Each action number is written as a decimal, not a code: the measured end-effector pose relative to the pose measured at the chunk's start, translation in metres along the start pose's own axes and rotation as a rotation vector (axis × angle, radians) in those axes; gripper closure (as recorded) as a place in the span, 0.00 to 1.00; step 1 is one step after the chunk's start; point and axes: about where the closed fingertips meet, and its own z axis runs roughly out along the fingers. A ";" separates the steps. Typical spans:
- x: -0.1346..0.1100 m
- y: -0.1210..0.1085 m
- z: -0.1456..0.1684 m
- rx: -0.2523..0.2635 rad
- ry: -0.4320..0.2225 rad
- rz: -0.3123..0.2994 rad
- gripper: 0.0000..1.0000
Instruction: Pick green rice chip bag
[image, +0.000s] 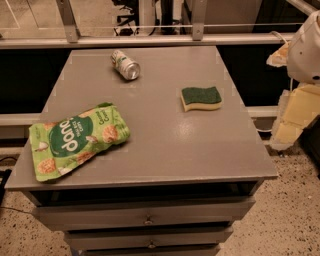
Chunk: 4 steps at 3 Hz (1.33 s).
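green rice chip bag (75, 140) lies flat on the grey table (165, 145), at about 8 o'clock on its top, close to the left edge and near the front edge. we see it face up, its long side slanting from the front left corner up toward the middle. white lettering sits on a dark green patch, with round rice cakes pictured around it. nothing touches the bag and nothing rests on it

at about 12 o'clock, well apart from the bag, a silver and green can (125, 65) lies on its side, its open-looking end turned toward the front right. at about 2 o'clock a sponge (201, 98) sits flat, green side up over a yellow layer, also well apart from the bag and from the can

we find the gripper (292, 117) at 3 o'clock, off the table past its right edge, a pale yellowish shape hanging below a white rounded part of the arm (306, 47). it is well away from the bag and holds nothing that we can see; we cannot tell whether it is wide or narrow

below the top, at 6 o'clock, the drawers (148, 212) show small knobs, and the upper one stands a little open. a speckled floor (280, 235) shows at 5 o'clock
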 end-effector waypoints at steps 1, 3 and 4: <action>0.000 0.000 0.000 0.000 0.000 0.000 0.00; -0.068 -0.025 0.045 -0.015 -0.239 -0.090 0.00; -0.133 -0.022 0.079 -0.057 -0.411 -0.158 0.00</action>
